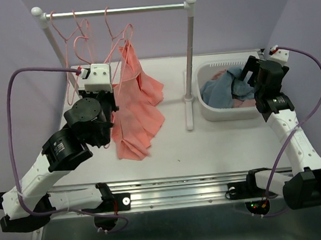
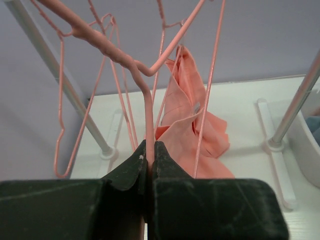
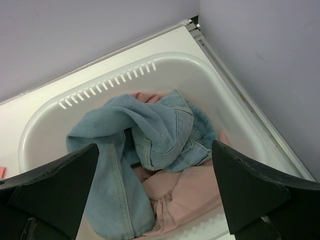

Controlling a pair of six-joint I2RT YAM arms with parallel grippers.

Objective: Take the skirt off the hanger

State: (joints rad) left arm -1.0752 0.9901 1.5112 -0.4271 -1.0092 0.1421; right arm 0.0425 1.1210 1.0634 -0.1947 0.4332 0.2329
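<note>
skirt (image 1: 139,99): salmon-pink, hanging, hem pooled on table (image 1: 207,144) | hanger (image 1: 120,33): pink wire, hooked on rail (image 1: 151,8)

**Camera layout**
My top view looks down from the near side onto the rack (image 1: 117,11). Left wrist: close under the rack, facing forward and down past a hanger (image 2: 148,107). Right wrist: right of the rack, looking down into the basket (image 3: 100,80). Top view covers both spots.

Overall light: bright, even, diffuse, from above.
Shadows: soft and faint on the tabletop (image 1: 219,143) beneath the skirt (image 1: 140,113).
Glare: mild sheen on the basket (image 3: 210,75) wall.
Top view: sharp throughout; the rack (image 1: 190,50) posts splay outward toward the frame edges.
Left wrist view: left claw (image 2: 149,150) dark and underexposed; hanger (image 2: 107,47) wire nearest the lens slightly soft.
Right wrist view: right claw (image 3: 155,146) near-black at the lower corners; basket contents sharp.
</note>
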